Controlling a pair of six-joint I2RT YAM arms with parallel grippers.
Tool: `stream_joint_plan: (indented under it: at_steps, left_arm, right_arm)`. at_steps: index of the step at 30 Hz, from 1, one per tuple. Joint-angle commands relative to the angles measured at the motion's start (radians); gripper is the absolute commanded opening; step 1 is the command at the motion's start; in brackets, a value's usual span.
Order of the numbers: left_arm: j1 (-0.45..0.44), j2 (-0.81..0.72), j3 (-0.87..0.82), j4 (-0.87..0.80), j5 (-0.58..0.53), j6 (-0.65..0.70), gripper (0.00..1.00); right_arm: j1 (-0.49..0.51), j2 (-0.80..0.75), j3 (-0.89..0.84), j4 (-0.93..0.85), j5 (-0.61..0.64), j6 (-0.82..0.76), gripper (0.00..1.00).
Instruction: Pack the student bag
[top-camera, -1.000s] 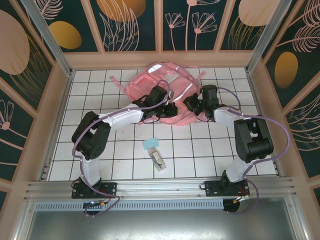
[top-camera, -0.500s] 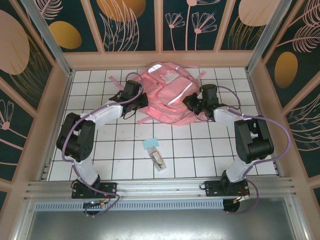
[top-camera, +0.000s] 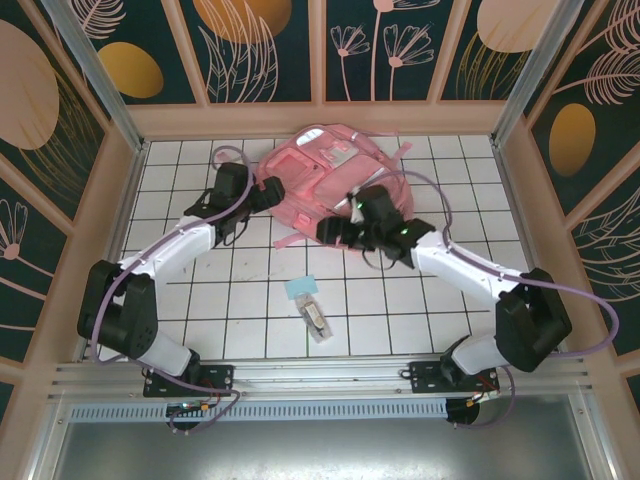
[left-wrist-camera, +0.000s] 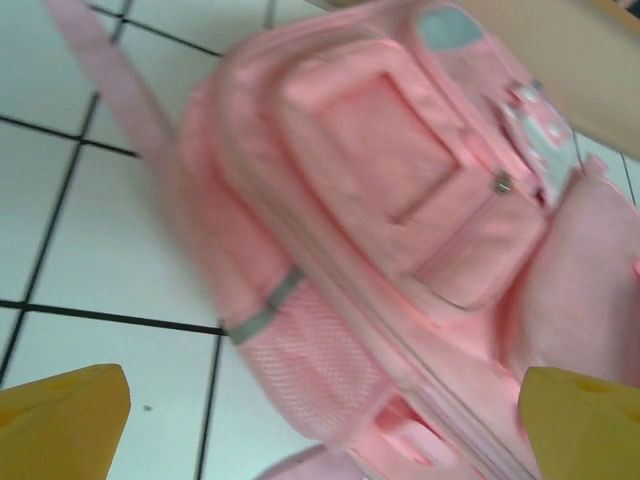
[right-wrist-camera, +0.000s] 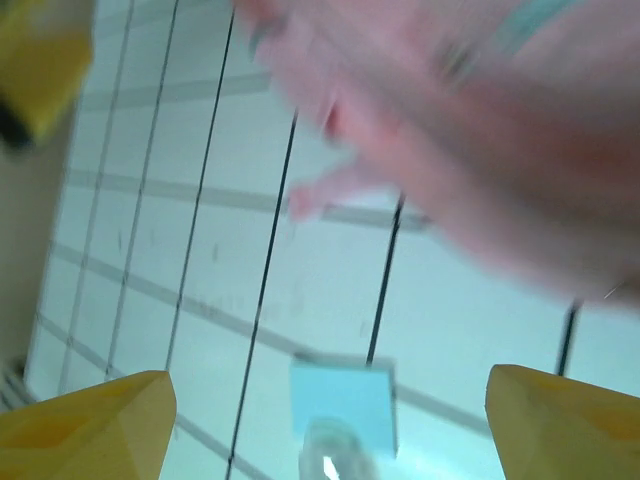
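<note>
While both jaws gape empty, the student bag (top-camera: 315, 172) lies near them, contents hidden.

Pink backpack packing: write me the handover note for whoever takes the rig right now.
Left gripper: jaws open, empty, beside the large pink fabric backpack.
Right gripper: jaws open, empty, over its near edge.
Backpack lies at the far middle of the white tiled table.
Small light-blue square card and small clear packet lie on the tiles nearer the arm bases, outside the bag.
Done: nothing visibly packed.
Left: load both items; whether the zip is open I cannot tell.
</note>
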Motion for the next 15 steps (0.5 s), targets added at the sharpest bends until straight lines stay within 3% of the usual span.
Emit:
stream_joint_plan:
  at_steps: [1,4,8,15]
  left_arm:
    - [0.076,-0.002,-0.079,0.061,0.05,-0.087,0.99]
    - [0.12,-0.01,-0.109,0.079,0.066,-0.103,0.99]
    - [0.136,-0.039,-0.118,0.057,0.036,-0.08,0.99]
    - [0.139,-0.095,-0.146,0.053,0.031,-0.065,0.99]
  right_arm:
    - [0.152,-0.005,-0.049,-0.157,0.11,-0.019,0.82]
    - [0.309,0.024,-0.02,-0.253,0.22,-0.009,0.83]
    - [0.447,0.097,0.027,-0.361,0.323,0.016,0.83]
    - [0.567,0.284,0.121,-0.442,0.436,0.036,0.83]
